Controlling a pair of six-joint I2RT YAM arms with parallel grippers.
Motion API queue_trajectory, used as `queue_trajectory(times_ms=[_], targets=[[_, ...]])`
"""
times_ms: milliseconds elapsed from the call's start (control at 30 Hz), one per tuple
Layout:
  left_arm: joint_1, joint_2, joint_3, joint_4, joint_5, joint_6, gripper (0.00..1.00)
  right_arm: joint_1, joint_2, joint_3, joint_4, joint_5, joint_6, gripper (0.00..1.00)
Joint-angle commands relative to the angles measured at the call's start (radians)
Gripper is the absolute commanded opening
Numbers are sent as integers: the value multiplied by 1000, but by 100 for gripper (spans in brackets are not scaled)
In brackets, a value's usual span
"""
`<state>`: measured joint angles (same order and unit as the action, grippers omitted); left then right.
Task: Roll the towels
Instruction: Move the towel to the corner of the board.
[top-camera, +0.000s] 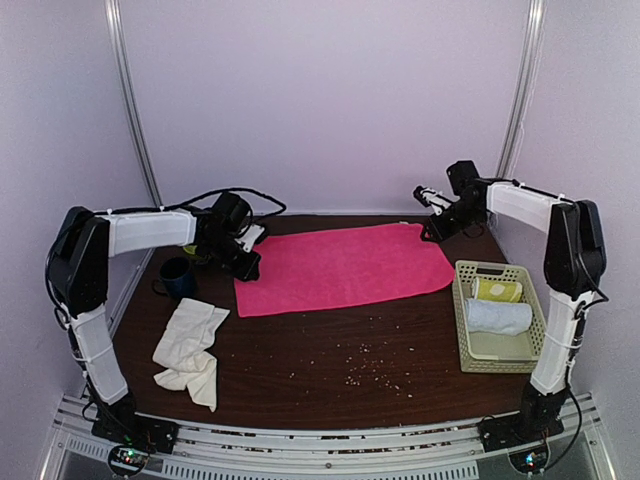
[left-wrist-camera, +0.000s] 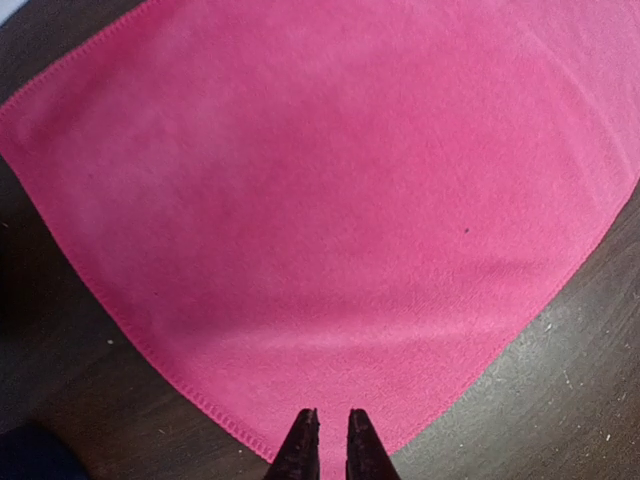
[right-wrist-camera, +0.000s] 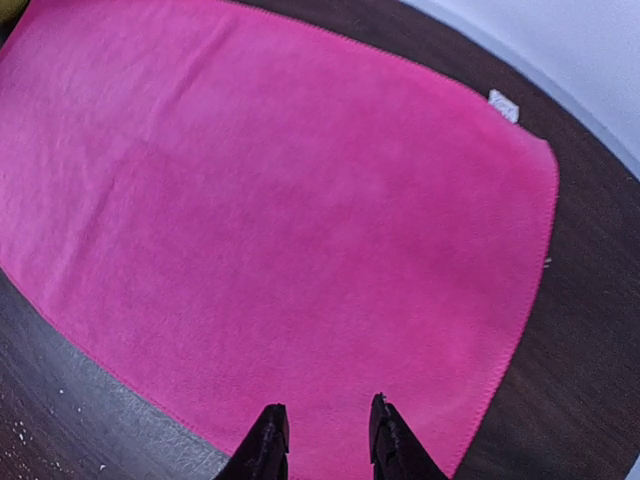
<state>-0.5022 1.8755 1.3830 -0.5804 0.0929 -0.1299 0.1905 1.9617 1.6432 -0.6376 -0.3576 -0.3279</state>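
Note:
The bright pink towel (top-camera: 340, 268) lies spread flat across the back middle of the dark table. My left gripper (top-camera: 250, 265) hovers at its left edge; in the left wrist view the towel (left-wrist-camera: 320, 200) fills the frame and the gripper (left-wrist-camera: 332, 425) stands over a towel corner with its jaws a narrow gap apart and nothing between them. My right gripper (top-camera: 432, 235) is at the towel's far right corner; in the right wrist view it (right-wrist-camera: 325, 420) is open above the towel (right-wrist-camera: 280, 220). The cream towel (top-camera: 190, 350) lies crumpled at the front left.
A beige basket (top-camera: 500, 358) at the right holds a plain white towel roll (top-camera: 498, 316) and a yellow-green roll (top-camera: 497, 290). A dark blue mug (top-camera: 178, 277) stands by the left arm. Crumbs dot the table's front middle. A small white tag (right-wrist-camera: 503, 105) sits at the pink towel's corner.

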Motion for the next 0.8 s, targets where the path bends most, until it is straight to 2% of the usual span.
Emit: queue_trajectory(times_ms=[0, 100, 267, 367, 500, 667, 767], targets=[[0, 30, -40, 1, 60, -21, 11, 66, 19, 3, -96, 53, -61, 30], [-2, 21, -81, 3, 55, -35, 14, 104, 19, -31, -98, 110, -66, 31], [-2, -49, -149, -16, -11, -97, 38, 110, 6, -79, -94, 122, -61, 32], [-3, -140, -214, -48, -30, -171, 44, 109, -12, -102, -88, 128, -55, 32], [-3, -214, -337, -69, 61, -259, 44, 110, -43, -122, -74, 126, -44, 33], [-3, -197, -411, -49, 121, -280, 32, 110, -51, -115, -61, 109, -38, 33], [2, -198, -433, -63, 104, -300, 30, 110, -46, -108, -65, 99, -39, 34]])
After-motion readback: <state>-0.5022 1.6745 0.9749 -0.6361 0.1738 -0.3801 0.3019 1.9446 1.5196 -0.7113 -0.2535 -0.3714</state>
